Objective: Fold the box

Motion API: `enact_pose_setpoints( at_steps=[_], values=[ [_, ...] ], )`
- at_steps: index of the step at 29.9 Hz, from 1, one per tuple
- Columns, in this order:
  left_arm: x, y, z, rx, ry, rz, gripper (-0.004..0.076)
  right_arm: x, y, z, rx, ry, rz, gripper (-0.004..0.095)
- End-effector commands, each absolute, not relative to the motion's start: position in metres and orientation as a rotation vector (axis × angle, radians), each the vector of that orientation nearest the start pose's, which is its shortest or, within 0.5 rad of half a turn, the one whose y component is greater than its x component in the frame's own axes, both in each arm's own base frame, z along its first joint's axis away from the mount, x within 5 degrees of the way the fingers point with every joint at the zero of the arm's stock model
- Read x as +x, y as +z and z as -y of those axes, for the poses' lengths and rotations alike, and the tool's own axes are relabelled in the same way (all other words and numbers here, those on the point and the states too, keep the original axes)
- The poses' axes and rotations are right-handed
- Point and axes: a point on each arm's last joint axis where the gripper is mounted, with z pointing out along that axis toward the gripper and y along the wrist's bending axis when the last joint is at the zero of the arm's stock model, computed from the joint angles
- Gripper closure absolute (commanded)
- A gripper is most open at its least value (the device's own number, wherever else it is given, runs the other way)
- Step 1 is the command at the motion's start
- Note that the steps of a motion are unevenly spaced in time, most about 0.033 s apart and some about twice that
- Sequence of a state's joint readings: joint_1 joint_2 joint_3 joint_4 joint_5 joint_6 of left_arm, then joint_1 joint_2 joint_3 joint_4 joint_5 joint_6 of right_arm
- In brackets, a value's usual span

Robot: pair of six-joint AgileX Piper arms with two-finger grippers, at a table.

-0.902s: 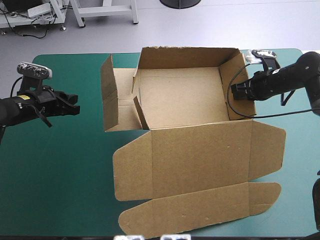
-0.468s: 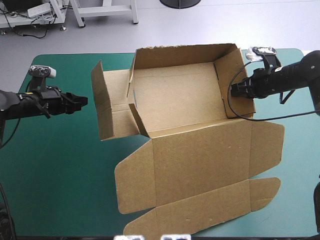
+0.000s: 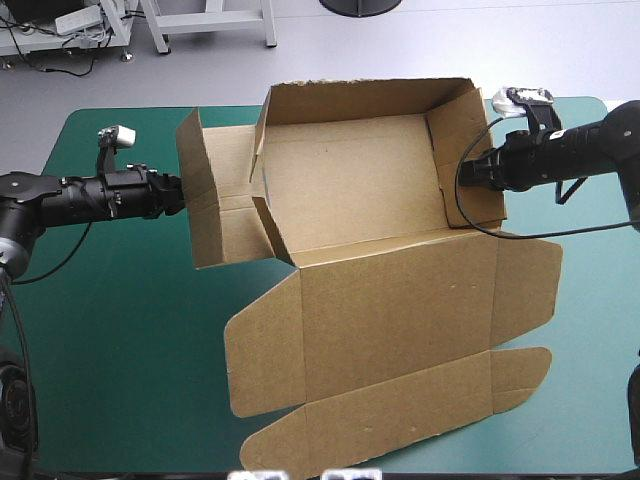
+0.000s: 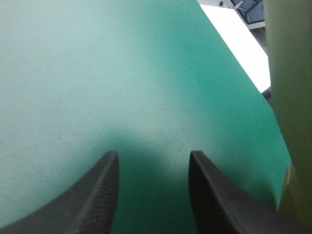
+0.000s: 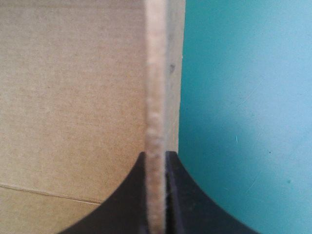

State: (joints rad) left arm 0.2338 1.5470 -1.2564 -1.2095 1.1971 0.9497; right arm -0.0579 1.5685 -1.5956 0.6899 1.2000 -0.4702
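the box (image 3: 370, 215) sits half built at the far middle of the worktop (image 3: 110, 340), right jaws clamped on its right wall (image 3: 455, 130), and the left jaws, open just beside the loose left flap (image 3: 198, 190), should press it inward slowly while the right holds firm.

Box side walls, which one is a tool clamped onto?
The right side wall: the right tool is shut on its edge. The left side wall leans outward, the left tool open beside it.
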Motion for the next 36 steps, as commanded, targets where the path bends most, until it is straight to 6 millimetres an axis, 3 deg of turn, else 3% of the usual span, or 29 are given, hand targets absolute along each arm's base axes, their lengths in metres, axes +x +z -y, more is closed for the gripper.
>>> enact_pose_setpoints(
  at_steps=[1, 6, 12, 18, 25, 36],
  values=[
    [0.305, 0.371, 0.035, 0.488, -1.219, -1.990, 0.0391, 0.318, 0.425, -0.038, -0.353, 0.736, -2.241, 0.0933],
    [0.302, 0.371, 0.056, 0.553, -1.263, -1.993, 0.0391, 0.320, 0.426, -0.037, -0.334, 0.719, -2.220, 0.0933],
    [0.293, 0.384, 0.057, 0.543, -1.274, -1.950, 0.0390, 0.323, 0.425, -0.034, -0.302, 0.672, -2.226, 0.0933],
    [0.287, 0.397, 0.059, 0.495, -1.331, -1.893, 0.0351, 0.330, 0.420, -0.052, -0.322, 0.679, -2.225, 0.0933],
    [0.279, 0.403, 0.059, 0.493, -1.322, -1.903, 0.0327, 0.342, 0.408, -0.073, -0.332, 0.644, -2.233, 0.0933],
    [0.277, 0.406, 0.060, 0.479, -1.332, -1.905, 0.0304, 0.349, 0.401, -0.080, -0.317, 0.613, -2.241, 0.0932]
  ],
)
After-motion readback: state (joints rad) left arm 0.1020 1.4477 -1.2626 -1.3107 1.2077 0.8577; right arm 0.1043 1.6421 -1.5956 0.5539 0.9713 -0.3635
